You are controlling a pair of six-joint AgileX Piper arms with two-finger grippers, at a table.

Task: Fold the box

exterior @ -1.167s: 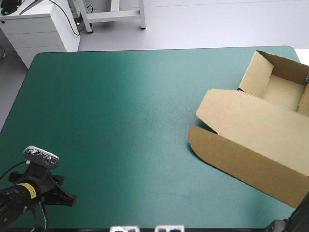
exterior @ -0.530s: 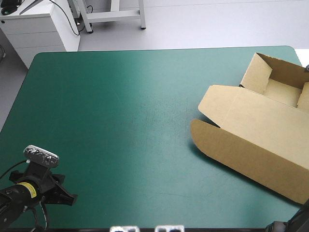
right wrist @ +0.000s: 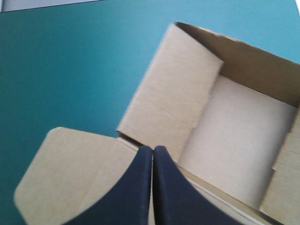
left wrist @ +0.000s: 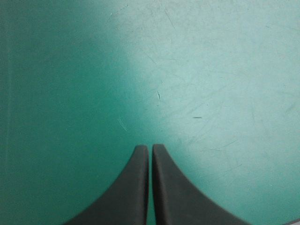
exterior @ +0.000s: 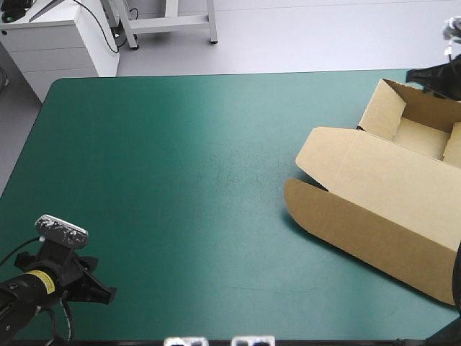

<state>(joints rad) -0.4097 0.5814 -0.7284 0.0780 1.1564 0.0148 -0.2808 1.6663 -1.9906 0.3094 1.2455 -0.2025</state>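
The brown box (exterior: 374,194) lies at the table's right side. Its tray (exterior: 421,133) stands open with walls raised, and the lid (exterior: 360,216) lies flat toward the near edge, its rounded flap pointing left. My right gripper (exterior: 414,75) hovers at the tray's far wall, shut and holding nothing. In the right wrist view its fingers meet in a point (right wrist: 153,149) above the lid's hinge, with the tray's inside (right wrist: 234,136) ahead. My left gripper (exterior: 106,295) rests near the table's front left corner, shut (left wrist: 150,147) over the bare teal-green cover, far from the box.
The teal-green cover (exterior: 180,173) stretches from the left gripper to the box. A white cabinet (exterior: 57,43) and a table frame (exterior: 173,25) stand beyond the far edge. The box's right side runs out past the table's right edge.
The box's lid slid slightly right and toward the far edge, then stayed still. My right gripper shut and came into the high view at the tray's far wall. The left arm kept still.
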